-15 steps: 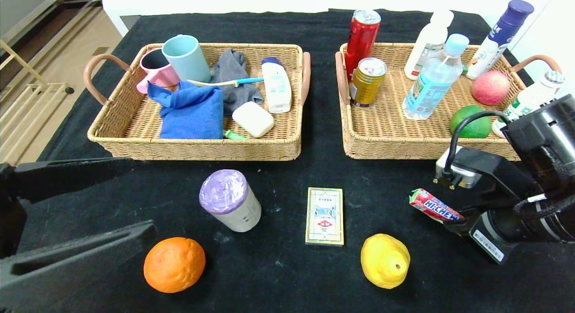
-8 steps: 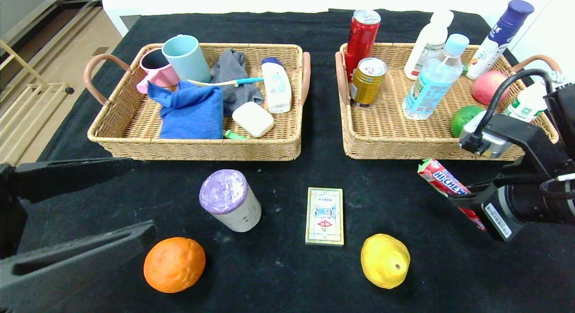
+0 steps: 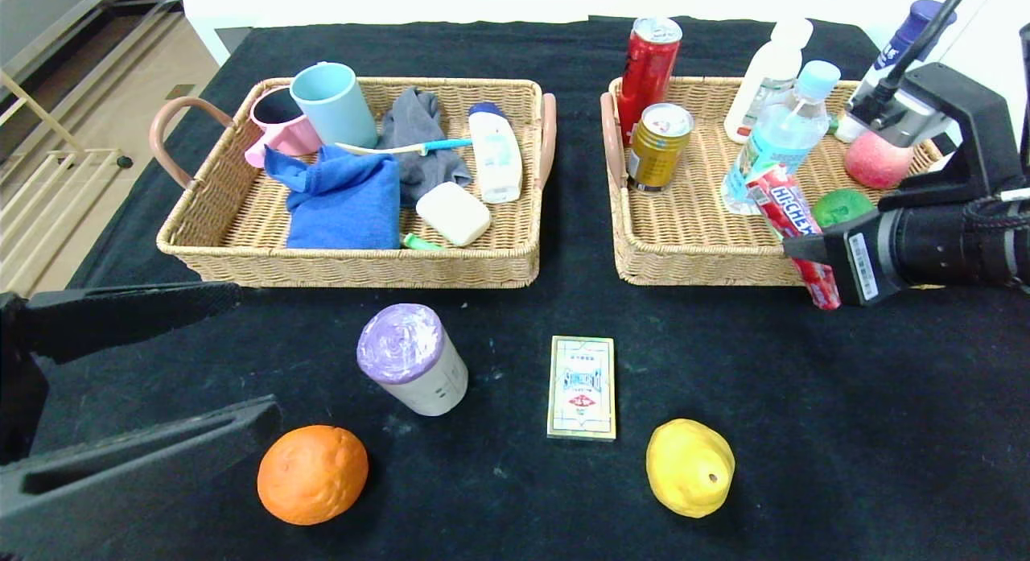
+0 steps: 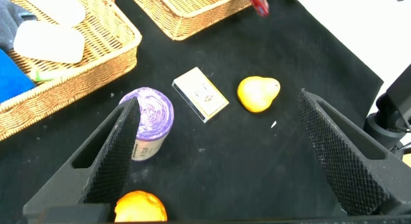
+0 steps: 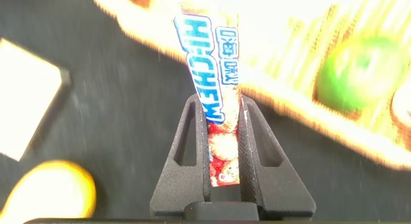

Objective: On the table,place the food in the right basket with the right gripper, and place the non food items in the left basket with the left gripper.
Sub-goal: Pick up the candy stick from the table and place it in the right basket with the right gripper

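My right gripper (image 3: 809, 253) is shut on a red Hi-Chew candy stick (image 3: 793, 227), held in the air over the front rim of the right basket (image 3: 692, 263); the stick also shows between the fingers in the right wrist view (image 5: 218, 115). My left gripper (image 4: 218, 153) is open and empty, low at the near left over the table. On the black cloth lie an orange (image 3: 312, 474), a purple-topped roll (image 3: 410, 369), a card box (image 3: 582, 387) and a yellow lemon (image 3: 690, 467). The left basket (image 3: 346, 263) holds cups, cloths, a lotion bottle and soap.
The right basket holds a red can (image 3: 648, 62), a gold can (image 3: 658, 146), a water bottle (image 3: 776, 142), white bottles, a red apple (image 3: 875, 160) and a green lime (image 3: 841, 207). The table's far edge lies behind the baskets.
My right gripper has lifted the Hi-Chew stick off the table and carried it up and away, to the right basket's front rim. The left arm has not moved.
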Controlling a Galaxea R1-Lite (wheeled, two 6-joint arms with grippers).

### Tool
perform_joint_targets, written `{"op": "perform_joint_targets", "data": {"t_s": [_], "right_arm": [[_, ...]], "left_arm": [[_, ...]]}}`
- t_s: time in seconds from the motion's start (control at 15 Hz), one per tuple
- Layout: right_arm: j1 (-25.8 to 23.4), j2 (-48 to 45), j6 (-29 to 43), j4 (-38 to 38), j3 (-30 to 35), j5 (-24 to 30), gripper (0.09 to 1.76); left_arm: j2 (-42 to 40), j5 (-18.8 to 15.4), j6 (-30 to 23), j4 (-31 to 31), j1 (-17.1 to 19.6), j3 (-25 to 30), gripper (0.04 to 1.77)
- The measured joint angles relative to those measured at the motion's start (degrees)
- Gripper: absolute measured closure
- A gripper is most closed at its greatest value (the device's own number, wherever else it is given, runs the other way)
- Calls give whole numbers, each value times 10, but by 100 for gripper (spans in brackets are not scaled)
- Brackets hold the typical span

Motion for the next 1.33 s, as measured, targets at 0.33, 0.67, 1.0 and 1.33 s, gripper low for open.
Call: {"op": "perform_joint_targets", "data": {"t_s": [0.33,0.67,1.0,1.33], "right_arm": [[5,55,5,-117,-27,-21,149],[8,107,6,-143,-80,-37,149],[7,143,2,-193,-99,-49,149],[1,153,4,-210,-106,-50,149]], "left_arm": [[-1,0,0,-1,0,-1,5],[-4,0,0,-1,0,-2,5],[-5,0,1,-1,0,-2,5],[-5,0,1,0,0,-2,5]]}}
